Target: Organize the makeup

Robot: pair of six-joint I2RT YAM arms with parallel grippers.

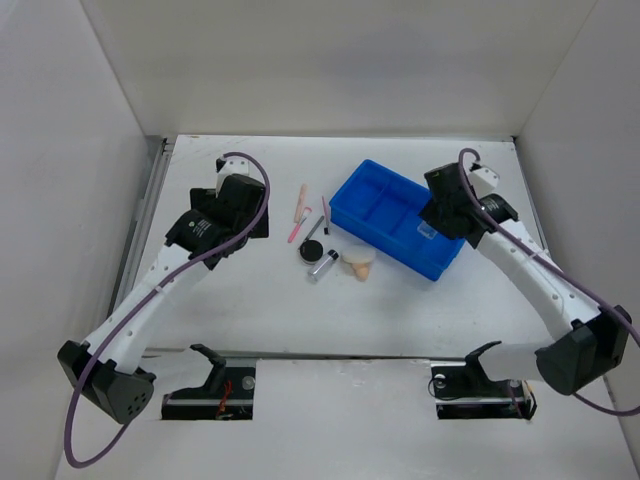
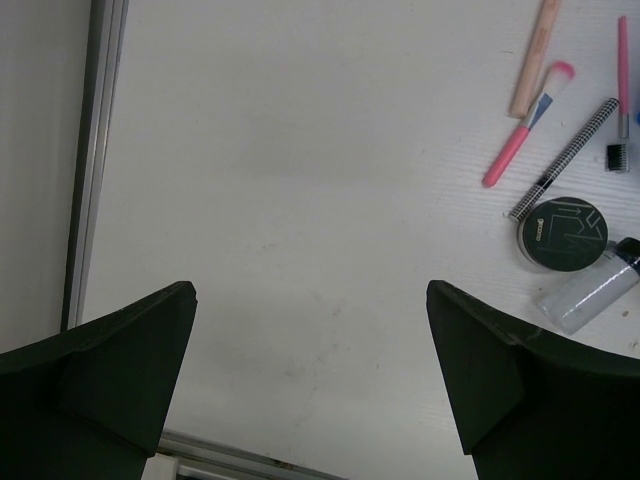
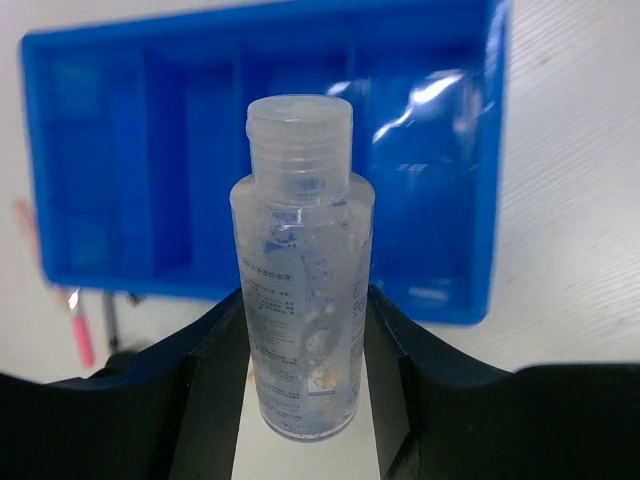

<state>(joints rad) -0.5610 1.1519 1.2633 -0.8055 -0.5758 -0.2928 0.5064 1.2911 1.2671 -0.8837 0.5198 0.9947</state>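
Observation:
My right gripper (image 3: 305,350) is shut on the clear small bottle (image 3: 303,270), holding it upright over the blue tray (image 3: 110,150); from above the bottle (image 1: 425,232) hangs over the tray's near right compartment, under the right gripper (image 1: 436,218). My left gripper (image 2: 310,340) is open and empty over bare table, left of the makeup. The pink stick (image 2: 528,125), dark checkered pencil (image 2: 563,158), black round compact (image 2: 563,232) and silver-black cylinder (image 2: 590,290) lie on the table. The beige sponge (image 1: 358,262) lies by the tray's near left side.
A beige stick (image 2: 535,55) and a thin pink brush (image 2: 622,90) lie with the other items. The tray (image 1: 372,205) sits tilted at centre right. A metal rail (image 2: 95,150) runs along the table's left edge. White walls enclose the table.

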